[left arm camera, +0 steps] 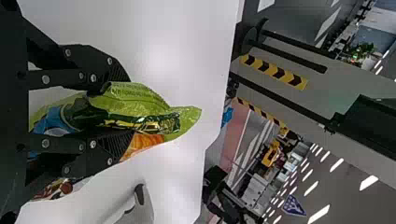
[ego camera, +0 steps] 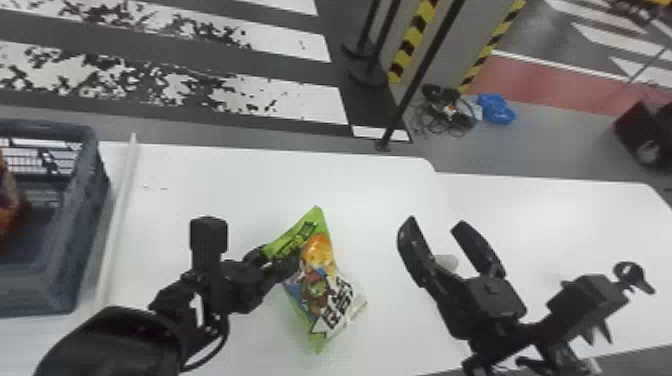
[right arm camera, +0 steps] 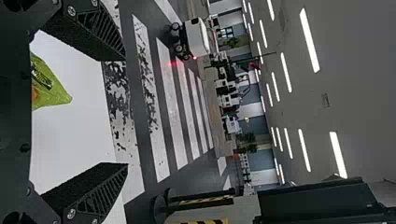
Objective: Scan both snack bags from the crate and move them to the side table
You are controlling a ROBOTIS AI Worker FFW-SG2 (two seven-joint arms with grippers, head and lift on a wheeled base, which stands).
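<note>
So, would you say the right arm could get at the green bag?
Probably yes: the right claw stands open to the right of the green bag, whose near side looks unblocked, though the left claw grips its other side.

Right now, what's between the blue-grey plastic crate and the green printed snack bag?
Head view, from crate to snack bag: a long, narrow white strip, white tabletop, then the black left gripper, jaws shut on the bag.

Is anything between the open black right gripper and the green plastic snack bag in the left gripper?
Nothing visible: in the head view, white tabletop lies between the right gripper and the bag. A small, pale, rounded thing shows between that gripper's fingers; I can't identify it.
</note>
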